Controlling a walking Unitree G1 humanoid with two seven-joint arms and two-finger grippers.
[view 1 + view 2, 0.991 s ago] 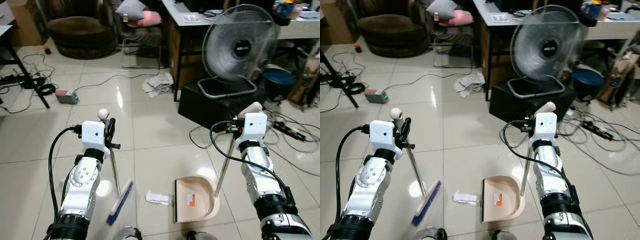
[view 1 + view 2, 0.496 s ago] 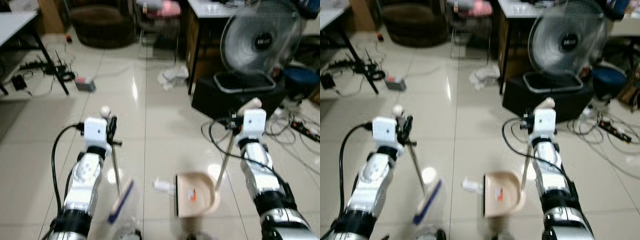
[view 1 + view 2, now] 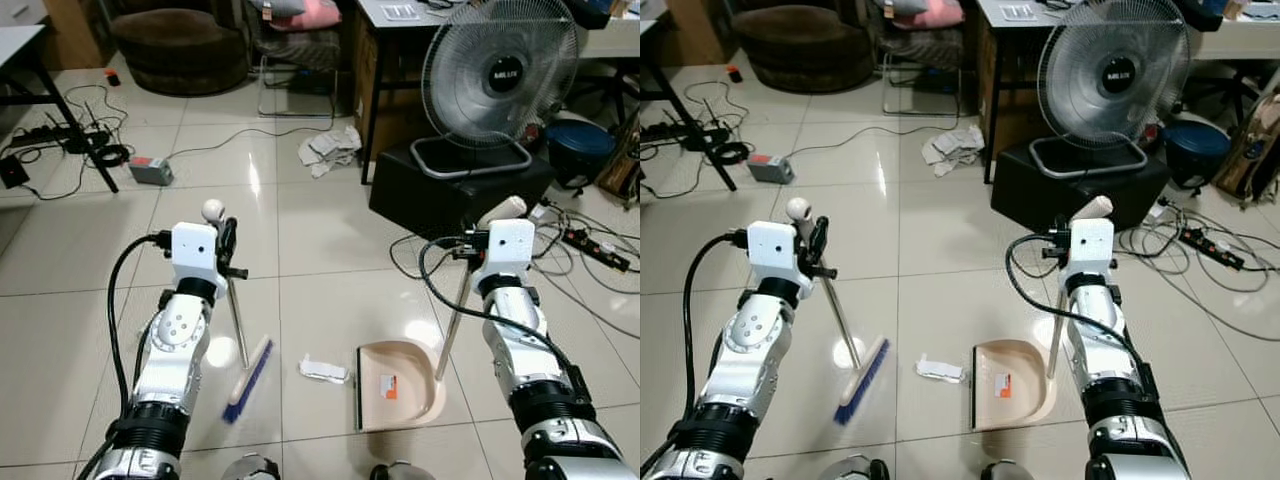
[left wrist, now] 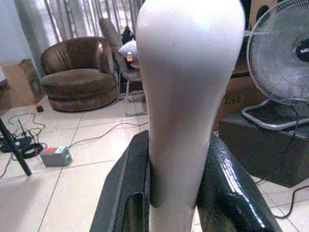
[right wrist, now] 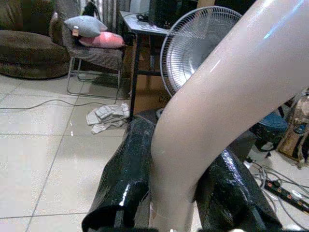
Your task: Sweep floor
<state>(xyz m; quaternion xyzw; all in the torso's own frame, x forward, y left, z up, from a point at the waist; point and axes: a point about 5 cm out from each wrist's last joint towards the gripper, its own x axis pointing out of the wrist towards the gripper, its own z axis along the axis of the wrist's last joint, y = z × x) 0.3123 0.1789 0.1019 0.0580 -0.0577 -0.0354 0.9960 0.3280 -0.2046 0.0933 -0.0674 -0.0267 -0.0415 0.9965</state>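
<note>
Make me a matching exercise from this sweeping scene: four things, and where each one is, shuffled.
Things:
1. broom
2. dustpan
3. crumpled paper
4. fan

Places:
A. on the floor between brush head and pan
B. on a black box
C. handle held in the left tool
D. handle held in the right tool

Pairs: 1-C, 2-D, 3-A, 4-B

The broom point(image 3: 240, 340) has a thin metal stick with a white knob on top and a blue brush at the bottom. It leans, brush down on the floor point(image 3: 310, 250), on the left. The tan dustpan point(image 3: 398, 384) lies flat on the floor to the right, its stick standing up. A small white scrap of paper point(image 3: 324, 369) lies between brush and dustpan.
</note>
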